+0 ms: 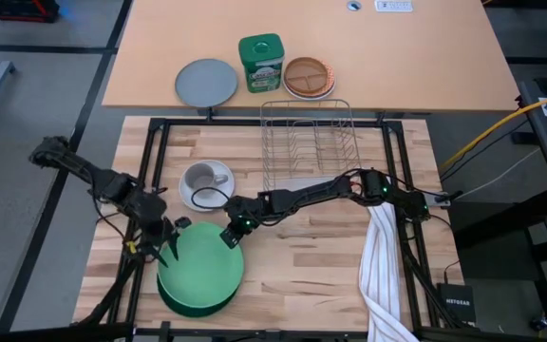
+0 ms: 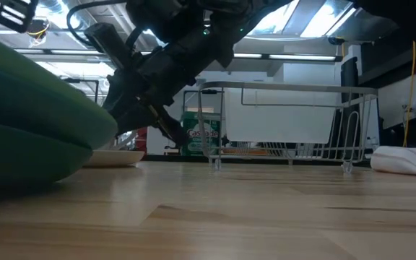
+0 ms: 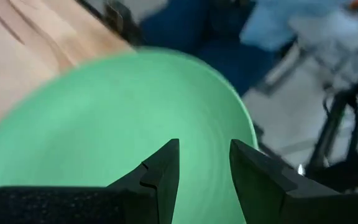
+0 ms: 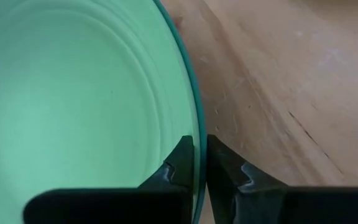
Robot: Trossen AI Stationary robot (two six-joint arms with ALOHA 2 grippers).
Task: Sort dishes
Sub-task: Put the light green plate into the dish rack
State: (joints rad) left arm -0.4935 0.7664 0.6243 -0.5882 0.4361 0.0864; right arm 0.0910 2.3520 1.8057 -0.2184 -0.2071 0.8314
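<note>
A: The surface is a pale butcher-block table (image 1: pixel 302 256) in the lower half of the overhead frame, with a tan desk (image 1: pixel 425 57) above it. What sits nearest the bottom edge?

B: The stack of green plates (image 1: pixel 200 285), lower left. The top light green plate (image 4: pixel 73 106) is tilted up off the darker ones, as the level camera shows at its left edge.

A: Who has it?

B: The right gripper (image 1: pixel 231 235) reaches across from the right and is clamped on the plate's upper-right rim; its wrist camera shows the rim pinched between both fingers (image 4: pixel 179 165). The left gripper (image 1: pixel 166 239) hovers at the plate's left edge with its fingers spread, holding nothing.

A: And farther up?

B: A small grey mug (image 1: pixel 199 179) on a white saucer (image 1: pixel 218 196) just above the stack, then the empty wire dish rack (image 1: pixel 304 142) at centre, a white towel (image 1: pixel 380 256) at lower right. On the desk stand a flat grey plate (image 1: pixel 206 83), a green tin (image 1: pixel 260 63) and a brown plate (image 1: pixel 309 77).

A: So which step?

B: Lifting the top plate, I'd judge. Next it probably wants carrying up-frame and turning on edge into a rack slot, though the slots are hard to make out.
</note>
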